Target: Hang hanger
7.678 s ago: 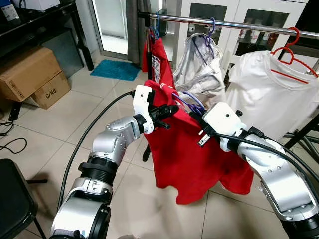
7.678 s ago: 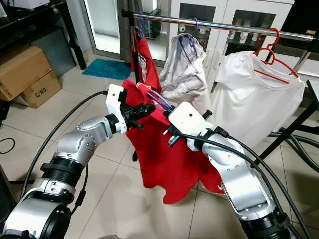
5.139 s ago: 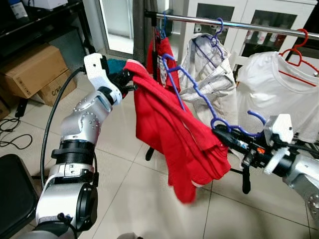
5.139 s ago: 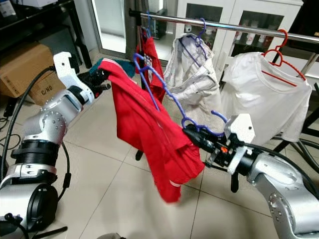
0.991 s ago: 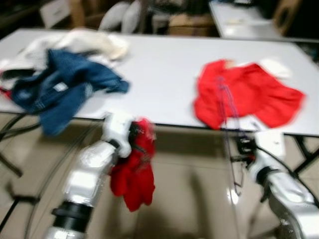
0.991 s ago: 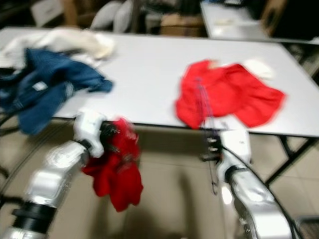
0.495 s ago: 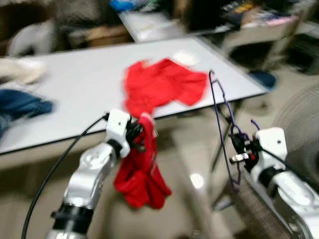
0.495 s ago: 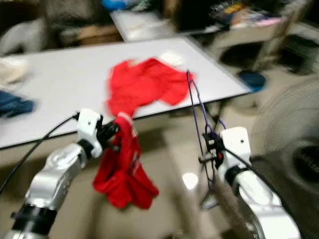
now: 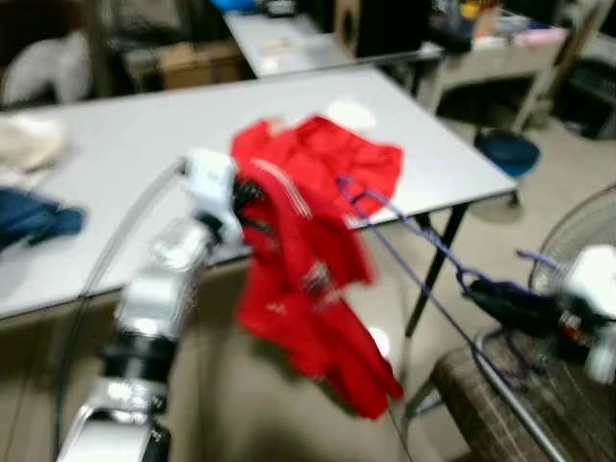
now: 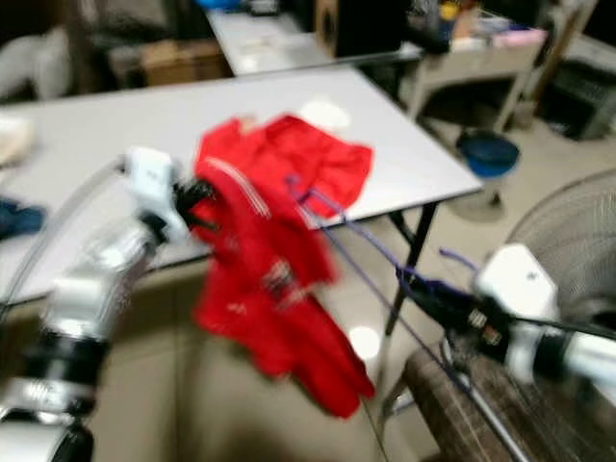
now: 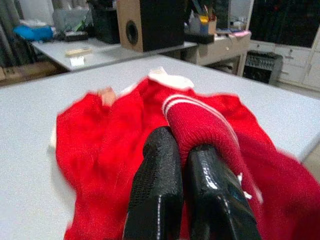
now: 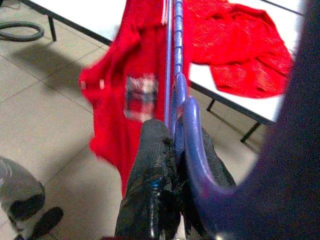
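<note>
Nearby, left claw point(image 11: 182, 150) clamped on red shirt point(image 9: 308, 289), right claw point(image 12: 172, 145) on purple hanger point(image 9: 414, 260), white table point(image 9: 125, 154) behind.

Two arms are seen, both blurred in the head views. The left arm point(image 9: 154, 298) is built of rounded silver segments joined by a dark ribbed ring, and it is ended by a white wrist housing point(image 9: 207, 178). A black cable point(image 9: 106, 260) is looped along its outer side up to that housing. The right arm is capped by a white, boxy wrist block point(image 10: 515, 284) with a small reddish mark on its dark front. The left gripper point(image 11: 187, 192) is formed of two thick black fingers, one pebbled and matte, the other glossy. The right gripper point(image 12: 167, 175) is likewise made of two black, finely textured fingers.
</note>
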`<state>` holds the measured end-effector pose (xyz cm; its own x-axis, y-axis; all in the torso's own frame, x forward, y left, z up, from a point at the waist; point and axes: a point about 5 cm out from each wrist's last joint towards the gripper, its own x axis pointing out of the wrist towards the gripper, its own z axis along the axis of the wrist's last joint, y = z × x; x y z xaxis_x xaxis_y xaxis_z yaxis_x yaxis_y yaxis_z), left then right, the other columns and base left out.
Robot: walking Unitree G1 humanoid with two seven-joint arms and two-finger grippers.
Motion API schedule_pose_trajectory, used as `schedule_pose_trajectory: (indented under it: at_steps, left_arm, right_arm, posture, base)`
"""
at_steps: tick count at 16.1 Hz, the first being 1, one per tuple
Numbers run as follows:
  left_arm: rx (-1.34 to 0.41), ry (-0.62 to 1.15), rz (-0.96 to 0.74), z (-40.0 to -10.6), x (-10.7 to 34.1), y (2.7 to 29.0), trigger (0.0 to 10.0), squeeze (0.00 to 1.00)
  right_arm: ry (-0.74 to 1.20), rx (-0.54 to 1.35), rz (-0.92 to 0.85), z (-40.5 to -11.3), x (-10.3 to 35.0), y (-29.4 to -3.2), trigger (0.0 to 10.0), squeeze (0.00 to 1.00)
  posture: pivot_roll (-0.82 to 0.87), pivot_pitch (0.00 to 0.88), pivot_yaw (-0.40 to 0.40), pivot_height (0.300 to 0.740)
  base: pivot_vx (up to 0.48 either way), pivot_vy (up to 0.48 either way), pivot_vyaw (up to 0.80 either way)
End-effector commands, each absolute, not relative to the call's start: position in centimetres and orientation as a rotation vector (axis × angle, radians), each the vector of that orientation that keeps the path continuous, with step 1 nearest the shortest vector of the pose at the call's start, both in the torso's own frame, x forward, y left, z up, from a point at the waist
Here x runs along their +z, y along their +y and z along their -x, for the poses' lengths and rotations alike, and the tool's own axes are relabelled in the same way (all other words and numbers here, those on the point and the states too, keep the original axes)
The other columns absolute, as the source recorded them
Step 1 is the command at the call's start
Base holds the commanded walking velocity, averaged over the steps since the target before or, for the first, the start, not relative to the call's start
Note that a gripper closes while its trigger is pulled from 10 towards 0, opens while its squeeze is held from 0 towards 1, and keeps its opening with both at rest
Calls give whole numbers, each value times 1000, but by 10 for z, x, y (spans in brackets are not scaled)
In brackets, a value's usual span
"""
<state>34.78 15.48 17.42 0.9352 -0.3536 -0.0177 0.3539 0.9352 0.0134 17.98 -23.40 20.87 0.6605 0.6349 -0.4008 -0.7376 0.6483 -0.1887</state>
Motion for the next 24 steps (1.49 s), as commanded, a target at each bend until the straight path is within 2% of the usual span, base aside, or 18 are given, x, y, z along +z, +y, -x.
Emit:
schedule_pose_trajectory:
  at_steps: [1, 3, 7, 8, 9, 10, 12, 14, 15, 16, 17, 18, 19, 20, 22, 24]
  left_arm:
    - [-437, -71, -10, -356, 202, 137, 10000, 0]
    - [-473, -171, 10, -370, 243, 130, 10000, 0]
    - [-561, -343, 4, -384, 316, 124, 10000, 0]
    - [-575, -357, 8, -385, 323, 124, 10000, 0]
    - [-639, -426, 11, -380, 349, 120, 10000, 0]
    - [-729, -523, 34, -369, 384, 120, 10000, 0]
    - [-776, -603, 51, -359, 413, 126, 10000, 0]
    - [-818, -719, 103, -343, 452, 140, 10000, 0]
    - [-822, -739, 109, -340, 458, 143, 10000, 0]
    - [-810, -777, 125, -334, 470, 154, 10000, 0]
    - [-804, -793, 136, -332, 475, 160, 10000, 0]
    - [-743, -812, 128, -332, 482, 177, 10000, 0]
    - [-685, -787, 99, -336, 477, 186, 10000, 0]
    - [-664, -772, 86, -339, 473, 189, 10000, 0]
    - [-609, -711, 64, -346, 453, 196, 10000, 0]
    - [-539, -610, 13, -357, 422, 199, 10000, 0]
  right_arm:
    - [356, 888, 327, -171, 215, -237, 10000, 0]
    - [406, 1013, 342, -166, 220, -236, 10000, 0]
    - [382, 1187, 331, -168, 239, -225, 10000, 0]
    - [389, 1200, 338, -169, 239, -224, 10000, 0]
    - [410, 1190, 411, -180, 235, -223, 10000, 0]
    - [386, 1114, 520, -204, 235, -227, 10000, 0]
    - [335, 994, 652, -233, 243, -235, 10000, 0]
    - [184, 803, 800, -279, 274, -243, 10000, 0]
    - [149, 776, 832, -287, 282, -244, 10000, 0]
    - [11, 647, 899, -309, 315, -245, 10000, 0]
    - [-57, 578, 925, -319, 332, -244, 10000, 0]
    - [-276, 348, 1017, -342, 384, -243, 10000, 0]
    - [-390, 336, 981, -347, 406, -238, 10000, 0]
    - [-423, 340, 955, -351, 411, -236, 10000, 0]
    - [-438, 392, 963, -362, 405, -226, 10000, 0]
    - [-398, 503, 946, -378, 378, -216, 10000, 0]
  posture:
    - [-147, 0, 56, 740]
    - [-142, 0, 51, 740]
    - [-124, 0, 39, 740]
    - [-126, 0, 41, 740]
    - [-132, 0, 48, 740]
    - [-139, 0, 57, 740]
    - [-139, 0, 58, 740]
    - [-126, 0, 46, 740]
    - [-126, 0, 46, 740]
    - [-119, 0, 41, 740]
    - [-119, 0, 41, 740]
    - [-111, 0, 36, 740]
    - [-108, 0, 32, 740]
    - [-108, 0, 32, 740]
    - [-108, 0, 32, 740]
    - [-105, 0, 28, 740]
  base:
    - [360, 0, 0]
    - [368, 0, 0]
    - [375, 0, 0]
    - [386, 0, 0]
    - [382, 0, 0]
    - [386, 0, 0]
    - [382, 0, 0]
    - [381, 0, 0]
    - [382, 0, 0]
    - [379, 0, 0]
    - [379, 0, 0]
    - [382, 0, 0]
    - [386, 0, 0]
    - [382, 0, 0]
    - [379, 0, 0]
    - [371, 0, 0]
